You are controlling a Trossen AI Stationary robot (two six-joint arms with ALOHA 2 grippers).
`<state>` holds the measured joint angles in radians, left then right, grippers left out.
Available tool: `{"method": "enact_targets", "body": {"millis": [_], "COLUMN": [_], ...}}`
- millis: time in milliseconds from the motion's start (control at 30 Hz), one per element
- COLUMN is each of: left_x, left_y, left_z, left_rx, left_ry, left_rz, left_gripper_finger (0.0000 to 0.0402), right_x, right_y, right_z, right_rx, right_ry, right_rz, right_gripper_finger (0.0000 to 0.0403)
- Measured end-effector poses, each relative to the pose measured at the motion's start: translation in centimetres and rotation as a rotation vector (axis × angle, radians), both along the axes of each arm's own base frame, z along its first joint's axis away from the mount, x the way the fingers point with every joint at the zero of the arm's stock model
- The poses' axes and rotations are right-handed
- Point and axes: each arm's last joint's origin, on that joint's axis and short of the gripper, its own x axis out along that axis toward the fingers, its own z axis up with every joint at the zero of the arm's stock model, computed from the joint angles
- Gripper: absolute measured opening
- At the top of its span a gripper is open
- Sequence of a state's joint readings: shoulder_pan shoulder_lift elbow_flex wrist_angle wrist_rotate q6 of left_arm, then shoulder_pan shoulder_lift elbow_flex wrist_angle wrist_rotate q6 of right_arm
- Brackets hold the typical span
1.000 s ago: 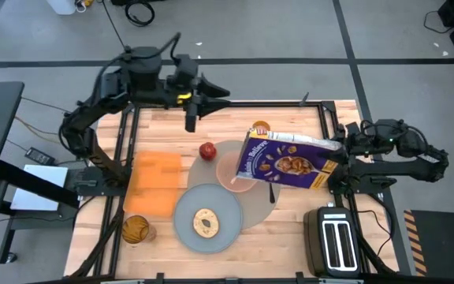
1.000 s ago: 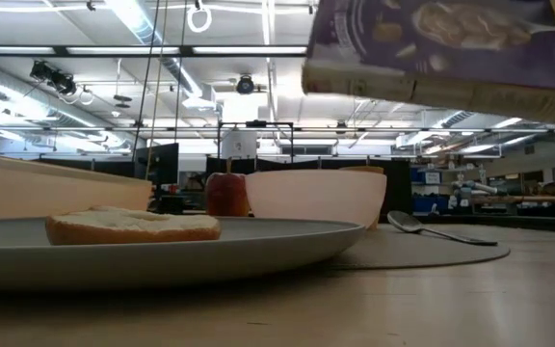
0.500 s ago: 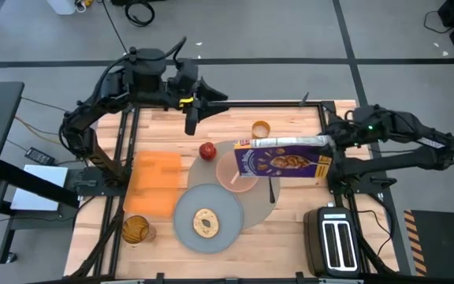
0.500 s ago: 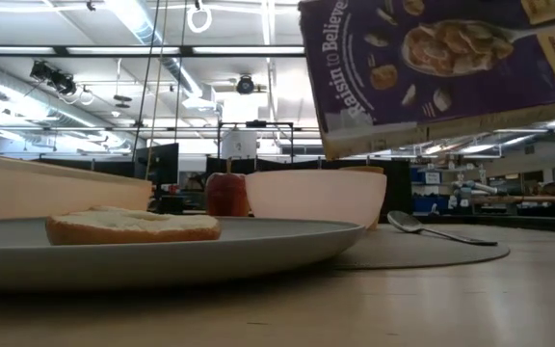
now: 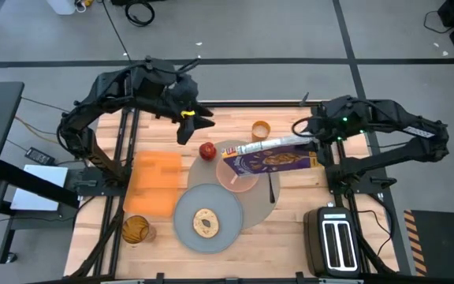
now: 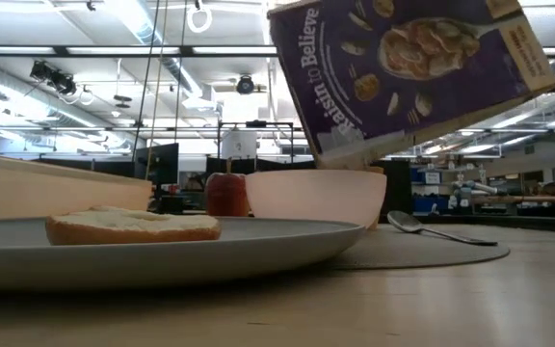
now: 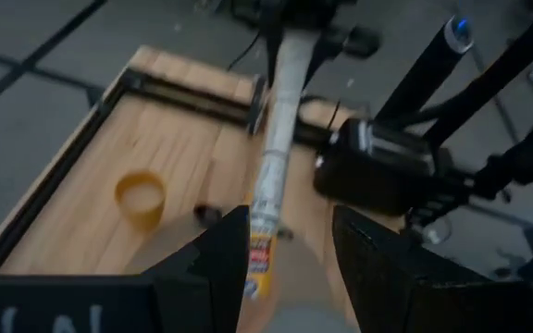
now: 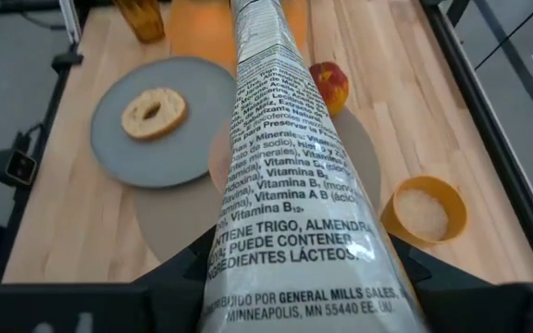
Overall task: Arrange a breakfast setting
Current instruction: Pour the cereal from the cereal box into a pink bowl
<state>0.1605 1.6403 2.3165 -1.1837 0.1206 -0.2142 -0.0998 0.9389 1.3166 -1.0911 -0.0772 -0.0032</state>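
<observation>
Over pink bowl (image 5: pixel 232 172), tilted cereal box (image 5: pixel 270 157).

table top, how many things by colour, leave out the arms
orange: 3 (tray, small cup, amber glass)
grey: 2 (mat, plate)
pink: 1 (bowl)
red: 1 (apple)
purple: 1 (cereal box, held over the bowl)
black: 1 (toaster)
metal: 1 (spoon)
tan: 1 (bagel half)
total: 11

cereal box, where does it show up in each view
High view: the cereal box lies right of centre, tilted over the pink bowl, held by the right hand.
Low view: box at upper right, above the bowl.
Left wrist view: narrow edge at centre.
Right wrist view: side panel fills the centre.
Shared landmark: small orange cup.
</observation>
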Motion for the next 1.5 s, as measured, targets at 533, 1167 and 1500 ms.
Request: {"method": "enact_targets", "body": {"millis": [533,1167,1500], "left_x": [-1.0,-1.3,-1.3], "left_y": [0.2,0.5,0.5], "left_z": [-1.4,-1.7,-1.7], "left_rx": [0.066,0.125,0.125], "left_ry": [0.180,0.235,0.235], "left_rz": [0.099,0.182,0.181], "left_gripper_finger": [0.0164,0.0164,0.0164], "right_x": [3.6,8.0,8.9], "right_y": [-0.3,-0.8,0.0], "right_z": [1.4,2.2,2.1], "right_rx": [-0.102,-0.239,-0.351], "right_ry": [0.110,0.242,0.262], "right_rz": [0.112,0.287,0.357], "right_gripper_finger": [0.0166,0.0166,0.0167]}}
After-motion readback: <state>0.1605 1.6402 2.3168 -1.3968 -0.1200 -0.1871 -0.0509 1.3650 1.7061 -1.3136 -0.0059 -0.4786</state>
